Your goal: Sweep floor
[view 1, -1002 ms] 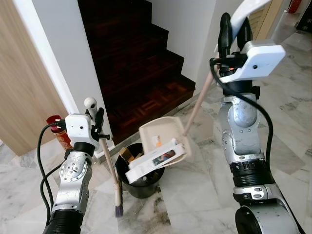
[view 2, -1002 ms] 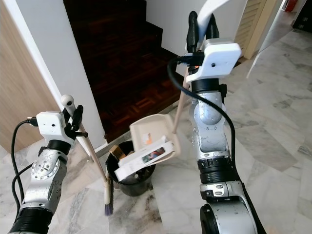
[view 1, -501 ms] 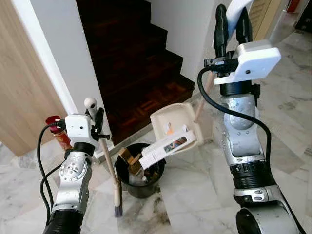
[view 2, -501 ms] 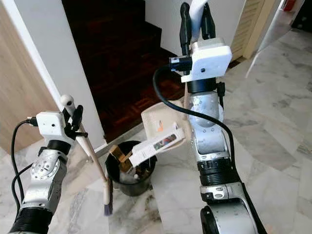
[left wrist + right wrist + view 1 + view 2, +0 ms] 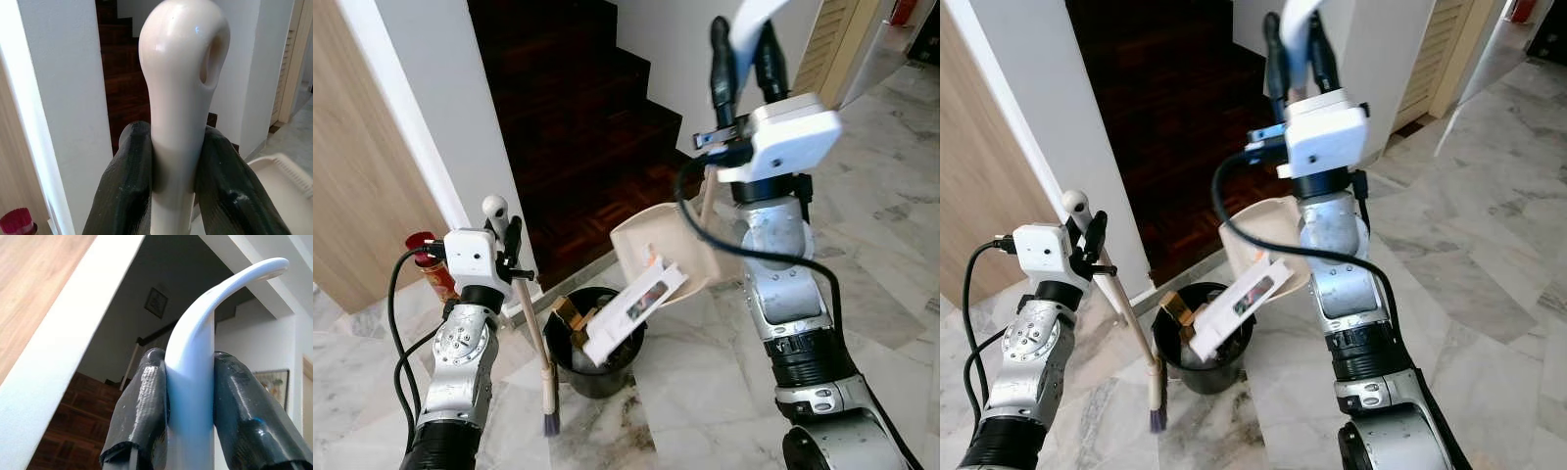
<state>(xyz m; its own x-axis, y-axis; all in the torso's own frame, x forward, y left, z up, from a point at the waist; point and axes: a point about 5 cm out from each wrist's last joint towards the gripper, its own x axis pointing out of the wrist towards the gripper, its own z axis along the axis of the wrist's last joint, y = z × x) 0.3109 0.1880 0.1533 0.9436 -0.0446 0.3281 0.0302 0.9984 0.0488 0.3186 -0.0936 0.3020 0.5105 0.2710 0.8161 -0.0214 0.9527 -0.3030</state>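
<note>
Left eye view, nearest first: the left gripper (image 5: 505,231) sits at 9 o'clock, fingers clamped on the top of the broom (image 5: 541,362), which hangs upright with its bristles just off the marble floor (image 5: 705,392).

Broom status: parked, exactly where it was a second ago; the left arm has not stirred.

Bin: the black bin (image 5: 597,367) stands at 6 o'clock, just right of the broom head, already holding a brown box and other scraps.

Flat box: the white flat box (image 5: 634,308) is the news. It lay almost level across the bin a second ago; now it stands steep, lower end down inside the bin, upper end leaning on the pan's lip.

Dustpan: the beige dustpan (image 5: 661,250) has swung right and tipped harder, mouth aimed down at the bin, a small orange scrap clinging inside.

Right gripper: the right gripper (image 5: 742,59) at 1 o'clock is closed tight around the dustpan's pale curved handle (image 5: 205,357), and has carried the handle left across the frame.

Meaning: the tip-out looks nearly finished, though the box may yet hang on the rim.

Beyond: dark wooden stairs (image 5: 578,117) at 12 o'clock.
</note>
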